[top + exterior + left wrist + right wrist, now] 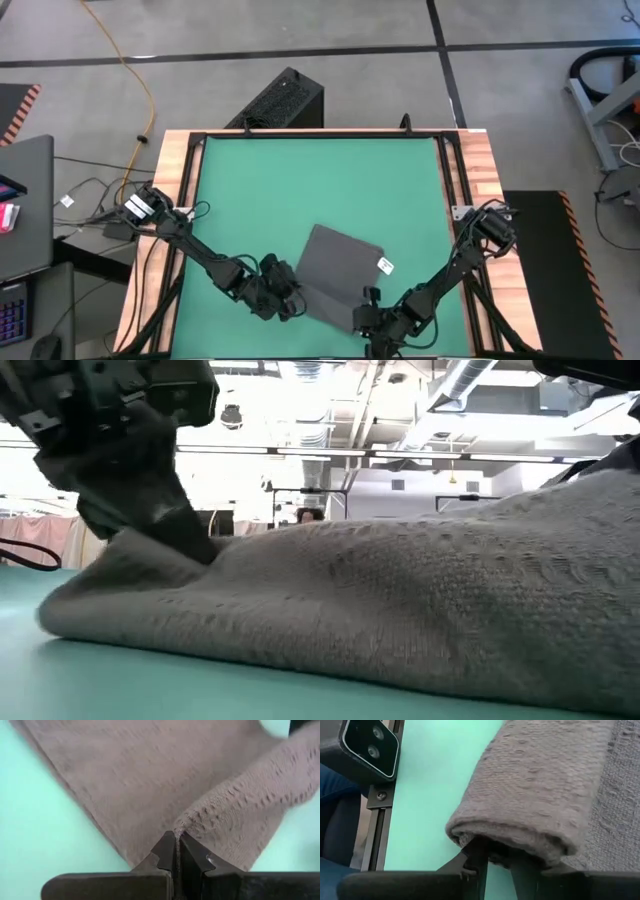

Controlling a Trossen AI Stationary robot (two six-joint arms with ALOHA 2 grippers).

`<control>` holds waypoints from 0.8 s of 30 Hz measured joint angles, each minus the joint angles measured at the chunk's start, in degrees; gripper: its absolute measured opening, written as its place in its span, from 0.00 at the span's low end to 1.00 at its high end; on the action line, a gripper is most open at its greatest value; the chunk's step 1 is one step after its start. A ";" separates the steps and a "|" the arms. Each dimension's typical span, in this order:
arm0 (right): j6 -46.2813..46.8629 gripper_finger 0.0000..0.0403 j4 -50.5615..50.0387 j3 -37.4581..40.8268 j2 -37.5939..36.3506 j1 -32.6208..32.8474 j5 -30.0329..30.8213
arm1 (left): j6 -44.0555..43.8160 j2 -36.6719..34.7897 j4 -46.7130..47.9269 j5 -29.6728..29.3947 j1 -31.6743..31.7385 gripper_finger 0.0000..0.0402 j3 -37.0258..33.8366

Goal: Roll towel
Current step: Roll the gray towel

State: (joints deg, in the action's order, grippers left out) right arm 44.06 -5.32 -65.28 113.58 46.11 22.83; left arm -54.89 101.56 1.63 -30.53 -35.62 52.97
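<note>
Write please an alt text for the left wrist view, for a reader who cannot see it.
The left pincer, shut, pinches an edge of the grey towel between its two dark fingers. From the pinch the cloth rises in a fold, and the rest lies spread on the green table.

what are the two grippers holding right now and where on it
Both hold the towel by its near edge: left gripper pinches the edge, right gripper clamps the rolled-over end.
</note>
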 joint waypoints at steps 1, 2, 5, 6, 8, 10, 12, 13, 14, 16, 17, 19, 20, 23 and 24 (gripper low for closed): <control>0.05 0.24 0.00 0.00 0.00 -0.02 -0.02 | 0.83 0.00 0.19 0.95 0.08 0.00 0.00; 0.05 0.24 -0.02 -0.01 0.00 -0.06 -0.03 | 2.21 0.00 0.13 1.42 0.18 0.00 0.00; 0.05 0.24 -0.07 0.00 0.00 -0.07 -0.05 | 6.41 0.00 -1.78 2.03 0.18 0.00 0.00; 0.06 0.24 -0.06 0.00 0.00 -0.07 -0.10 | 7.90 0.00 -2.91 3.07 0.28 0.00 0.00; -0.05 0.24 0.01 0.00 0.00 -0.05 -0.32 | 10.35 0.00 -4.21 4.86 0.58 0.00 0.00; -0.87 0.24 0.04 0.00 0.00 0.43 -0.35 | 10.85 0.00 -4.26 4.49 0.78 0.00 0.00; -0.89 0.24 -0.13 0.00 0.00 0.89 -0.35 | 10.21 0.00 -4.33 3.92 1.07 0.00 0.00; -0.83 0.24 -0.35 0.00 0.00 1.10 -0.37 | 10.19 0.00 -4.33 3.98 1.24 0.00 0.00; -0.74 0.24 -0.42 -0.02 0.00 1.23 -0.37 | 10.20 0.00 -4.26 4.29 1.49 0.00 0.00; -0.60 0.24 -0.46 -0.02 0.00 1.45 -0.44 | 10.25 0.00 -3.80 4.28 1.66 0.00 0.00; -0.58 0.24 -0.46 -0.02 0.00 1.61 -0.40 | 10.25 0.00 -3.62 4.06 1.76 0.00 0.00; -0.58 0.24 -0.48 -0.01 0.00 1.92 -0.35 | 10.37 0.00 -3.67 3.86 1.89 0.00 0.00; -0.59 0.24 -0.48 -0.01 0.01 2.12 -0.35 | 10.73 0.00 -3.86 3.88 1.93 0.00 0.00; -1.51 0.24 -0.48 0.00 0.02 2.58 -0.35 | 10.88 0.00 -4.28 3.90 1.97 0.00 0.00; -2.21 0.25 -0.75 -0.15 0.02 2.69 -0.35 | 10.90 0.00 -4.33 3.90 2.00 0.00 0.00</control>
State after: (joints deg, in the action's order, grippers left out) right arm 41.86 -6.08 -65.42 113.60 48.79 22.48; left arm -43.99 101.56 -2.70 -26.63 -33.63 52.97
